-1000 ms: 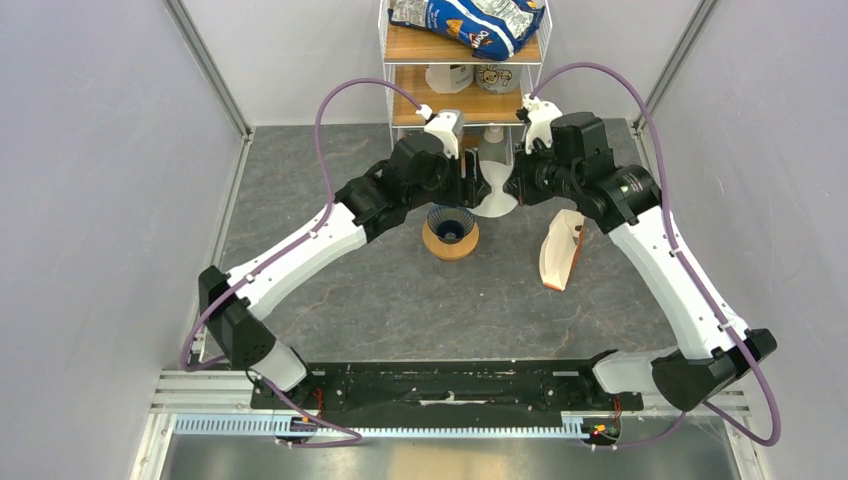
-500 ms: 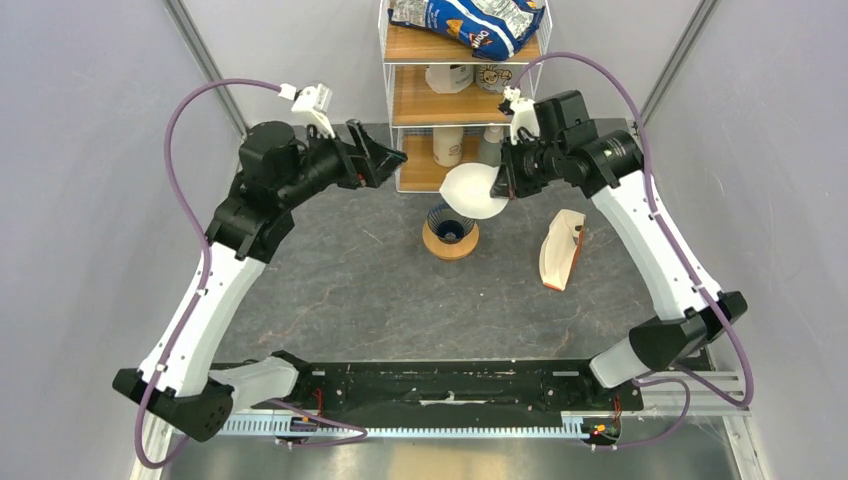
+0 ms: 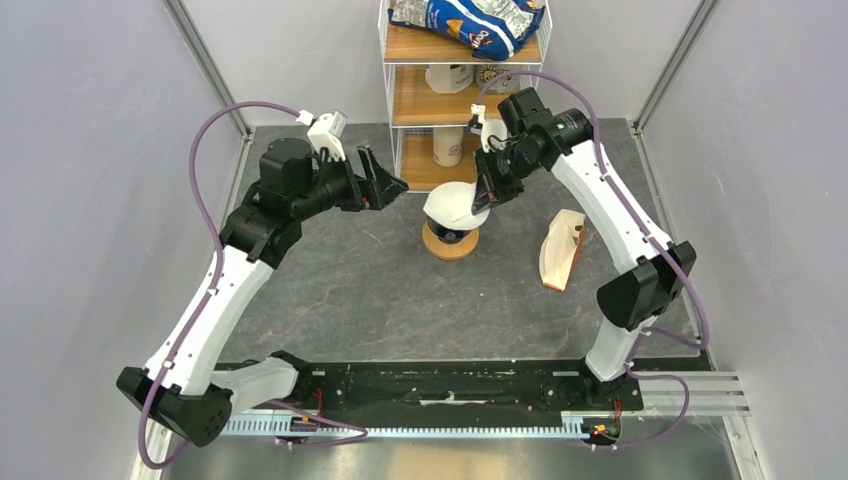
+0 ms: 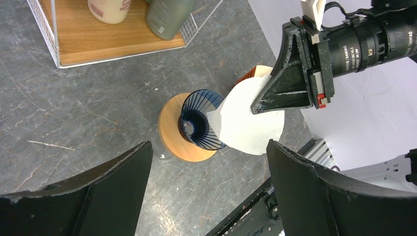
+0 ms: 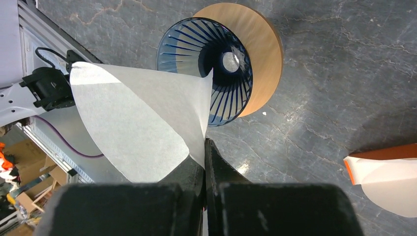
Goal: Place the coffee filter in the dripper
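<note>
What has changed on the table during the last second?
The left gripper came away from the coffee filter and drew back to the left, now open. The right gripper, shut on the filter, carried it left to over the dripper. The dripper, its wooden base and the filter bundle stayed in place.

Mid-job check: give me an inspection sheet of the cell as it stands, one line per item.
Surface: grey stone-pattern table; one small white speck beside the wooden ring.
Job's things: coffee filter held in the air, its lower corner at the rim of the dripper, not seated; dripper upright on the ring.
Clutter: filter bundle right of the dripper; wire shelf at the back with bottles and a snack bag.
Grippers: right gripper shut on the filter's edge; left gripper open, empty.
Cables: purple cables loop above the arms, away from the dripper.
Surroundings: plain grey walls; cardboard boxes and orange items outside, beyond the rail.
</note>
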Robot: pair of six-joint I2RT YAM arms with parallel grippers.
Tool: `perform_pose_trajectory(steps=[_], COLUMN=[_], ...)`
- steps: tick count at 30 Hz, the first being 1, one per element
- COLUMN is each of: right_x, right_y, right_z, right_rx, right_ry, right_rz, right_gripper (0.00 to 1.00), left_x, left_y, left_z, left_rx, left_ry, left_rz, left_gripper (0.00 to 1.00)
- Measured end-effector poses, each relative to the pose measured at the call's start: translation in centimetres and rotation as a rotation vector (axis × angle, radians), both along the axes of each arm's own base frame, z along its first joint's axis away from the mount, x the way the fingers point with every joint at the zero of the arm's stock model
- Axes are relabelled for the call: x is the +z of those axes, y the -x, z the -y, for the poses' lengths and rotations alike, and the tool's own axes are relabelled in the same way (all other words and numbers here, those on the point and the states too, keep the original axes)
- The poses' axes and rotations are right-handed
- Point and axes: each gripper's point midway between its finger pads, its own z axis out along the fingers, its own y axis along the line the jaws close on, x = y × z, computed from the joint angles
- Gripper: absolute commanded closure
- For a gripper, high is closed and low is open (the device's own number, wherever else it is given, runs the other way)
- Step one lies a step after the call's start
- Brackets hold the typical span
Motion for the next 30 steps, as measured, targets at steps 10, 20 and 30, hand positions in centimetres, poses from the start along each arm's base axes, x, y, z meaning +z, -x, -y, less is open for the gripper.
perform_pose_trajectory(steps=[10,20,30], right_x=[-1.7,-0.4,-0.2], right_y=[0.0,-0.9,-2.4], right_z=[-0.5,-0.2,0.8], right_rx=[0.034,0.044,0.113], right_ry=[0.030,0.055,0.122], right_rz=[-0.053,0.028,0.140], right_gripper=[0.38,0.26,0.19], left_x=[-1.6,-2.7,-6.3], left_y=[-0.7,-1.2,-1.6], left_z=[0.3,0.4,1.4], left_rx=[0.000,-0.020,-0.124], left_ry=[-0.023,-0.070,-0.167], left_rz=[-0.046,-0.051,-0.138], left_gripper=[0.06,0.06,0.05])
